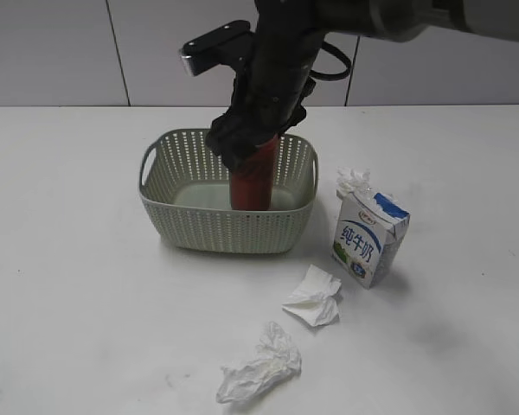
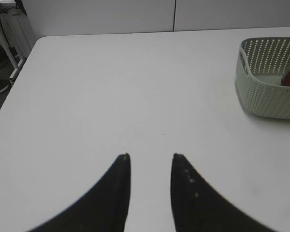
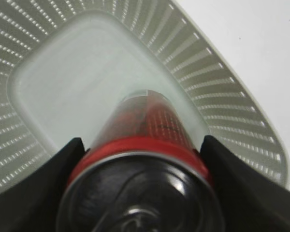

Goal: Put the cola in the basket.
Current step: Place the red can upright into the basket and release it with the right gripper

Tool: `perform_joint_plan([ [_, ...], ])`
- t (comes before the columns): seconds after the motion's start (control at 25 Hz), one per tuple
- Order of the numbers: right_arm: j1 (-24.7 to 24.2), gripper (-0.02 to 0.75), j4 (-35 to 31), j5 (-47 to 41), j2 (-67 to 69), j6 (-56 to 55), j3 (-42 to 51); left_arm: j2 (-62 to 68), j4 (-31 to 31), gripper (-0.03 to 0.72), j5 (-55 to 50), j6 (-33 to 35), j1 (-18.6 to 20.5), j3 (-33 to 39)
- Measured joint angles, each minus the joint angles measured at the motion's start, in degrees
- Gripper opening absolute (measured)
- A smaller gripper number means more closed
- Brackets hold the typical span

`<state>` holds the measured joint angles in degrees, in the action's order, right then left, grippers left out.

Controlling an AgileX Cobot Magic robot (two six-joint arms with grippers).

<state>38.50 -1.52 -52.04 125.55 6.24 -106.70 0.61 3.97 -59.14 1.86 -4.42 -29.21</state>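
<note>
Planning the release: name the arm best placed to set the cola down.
Right. Its gripper is shut on the cola, upright inside the basket. The left gripper hangs open over bare table, off to the basket's side.

Exterior slants down frontally; both wrist views share the basket (image 2: 261, 96).

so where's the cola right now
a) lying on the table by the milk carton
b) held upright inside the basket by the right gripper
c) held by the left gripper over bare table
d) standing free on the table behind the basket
b: the right gripper clamps the cola upright, its lower end inside the basket.
</note>
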Motion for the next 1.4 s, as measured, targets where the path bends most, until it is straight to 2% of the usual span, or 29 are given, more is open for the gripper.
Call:
perform_joint_plan([
  [0.44, 0.0, 0.521, -0.17, 0.66, 1.42, 0.52, -0.72, 0.0, 0.0, 0.228, 0.0, 0.0, 0.0, 0.0],
  [0.6, 0.0, 0.638, -0.17, -0.46, 1.64, 0.35, -0.77, 0.0, 0.0, 0.228, 0.0, 0.0, 0.0, 0.0],
  [0.68, 0.0, 0.655, -0.17, -2.24, 1.75, -0.71, -1.62, 0.0, 0.0, 0.228, 0.0, 0.0, 0.0, 0.0],
  [0.96, 0.0, 0.656, -0.24, -8.23, 1.63, -3.18, -12.23, 0.0, 0.0, 0.228, 0.0, 0.0, 0.0, 0.0],
  [1.2, -0.56, 0.655, 0.08, -9.48, 1.78, -6.72, -23.04, 0.0, 0.0, 0.228, 0.0, 0.0, 0.0, 0.0],
  [1.4, -5.36, 0.648, 0.08, -16.06, 1.78, -8.73, -25.48, 0.0, 0.0, 0.228, 0.0, 0.0, 0.0, 0.0],
])
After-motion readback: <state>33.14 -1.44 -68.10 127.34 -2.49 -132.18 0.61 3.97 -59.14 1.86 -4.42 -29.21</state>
